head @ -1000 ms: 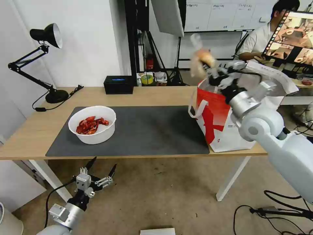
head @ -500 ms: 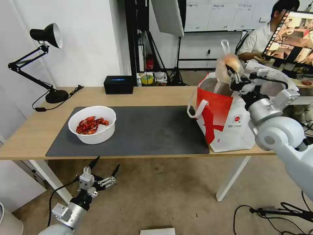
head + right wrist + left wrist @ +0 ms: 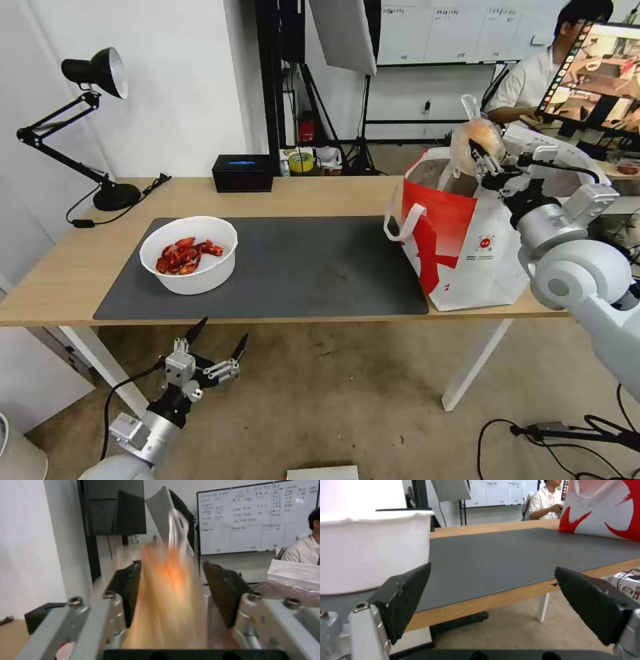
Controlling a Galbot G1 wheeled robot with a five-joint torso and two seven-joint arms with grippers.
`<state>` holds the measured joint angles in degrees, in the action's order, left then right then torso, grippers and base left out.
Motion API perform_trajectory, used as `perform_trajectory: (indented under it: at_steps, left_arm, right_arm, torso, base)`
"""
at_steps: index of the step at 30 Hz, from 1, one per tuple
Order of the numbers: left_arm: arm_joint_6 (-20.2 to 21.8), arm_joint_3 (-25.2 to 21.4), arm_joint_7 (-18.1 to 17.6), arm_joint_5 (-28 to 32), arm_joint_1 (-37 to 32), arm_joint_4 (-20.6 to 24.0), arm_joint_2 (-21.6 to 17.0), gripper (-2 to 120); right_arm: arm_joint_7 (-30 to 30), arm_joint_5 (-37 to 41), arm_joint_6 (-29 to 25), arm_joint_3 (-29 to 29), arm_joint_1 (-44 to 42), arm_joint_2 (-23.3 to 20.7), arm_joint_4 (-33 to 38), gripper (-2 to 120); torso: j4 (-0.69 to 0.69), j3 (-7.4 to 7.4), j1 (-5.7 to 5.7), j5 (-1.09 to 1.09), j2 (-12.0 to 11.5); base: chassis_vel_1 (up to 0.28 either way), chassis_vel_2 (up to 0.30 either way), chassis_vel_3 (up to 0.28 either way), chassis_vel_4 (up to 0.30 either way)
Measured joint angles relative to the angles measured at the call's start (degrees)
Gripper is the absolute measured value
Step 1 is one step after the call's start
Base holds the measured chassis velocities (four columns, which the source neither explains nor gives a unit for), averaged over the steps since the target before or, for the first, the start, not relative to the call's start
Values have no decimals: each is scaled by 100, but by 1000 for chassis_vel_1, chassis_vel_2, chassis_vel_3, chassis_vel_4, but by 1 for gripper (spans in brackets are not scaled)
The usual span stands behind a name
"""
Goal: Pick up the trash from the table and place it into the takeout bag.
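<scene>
My right gripper (image 3: 481,155) hangs over the open mouth of the takeout bag (image 3: 467,247) and is opening to release the small knotted clear bag with a beige lump (image 3: 473,137). That bag (image 3: 166,592) is smeared by motion between the two dark pads in the right wrist view. A white round bowl of red crayfish shells (image 3: 189,255) sits on the left of the dark grey mat (image 3: 300,267) on the table (image 3: 320,193). My left gripper (image 3: 208,343) is open, low in front of the table's near edge below the bowl (image 3: 370,552).
A black desk lamp (image 3: 93,73) stands at the table's far left corner. A black box with a blue top (image 3: 243,172) sits at the back edge. A person sits at a monitor (image 3: 600,73) behind the takeout bag. Cables lie on the floor at right.
My right gripper has carried the knotted bag rightward and slightly down, from over the left side of the takeout bag's opening to farther across it. The left gripper crept a little toward the table edge.
</scene>
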<state>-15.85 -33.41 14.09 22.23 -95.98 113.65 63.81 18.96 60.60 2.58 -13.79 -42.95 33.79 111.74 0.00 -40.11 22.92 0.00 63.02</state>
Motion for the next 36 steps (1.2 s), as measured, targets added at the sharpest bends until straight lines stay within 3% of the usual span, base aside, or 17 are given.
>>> perform_trajectory:
  at_steps: [12,27,30,36]
  left_arm:
    - [3,37,-7,-7,49,-42,9,100]
    - [-2,32,-14,-6,83,-71,55,100]
    - [-23,6,-17,-5,90,-72,84,100]
    - [-107,-214,-15,-12,-115,-29,231,100]
  right_arm:
    - [-20,18,107,16,72,-14,-19,98]
    - [-431,309,156,-47,-218,-93,553,100]
    - [-551,267,194,-252,-849,-77,1130,100]
    - [-586,34,194,-205,-1318,117,1527,100]
  torso:
    - [0,0,0,0,0]
    - [1,0,0,0,0]
    - [0,0,0,0,0]
    - [0,1,-1,1,1]
  base:
    - [0,0,0,0]
    - [0,0,0,0]
    - [0,0,0,0]
    - [0,0,0,0]
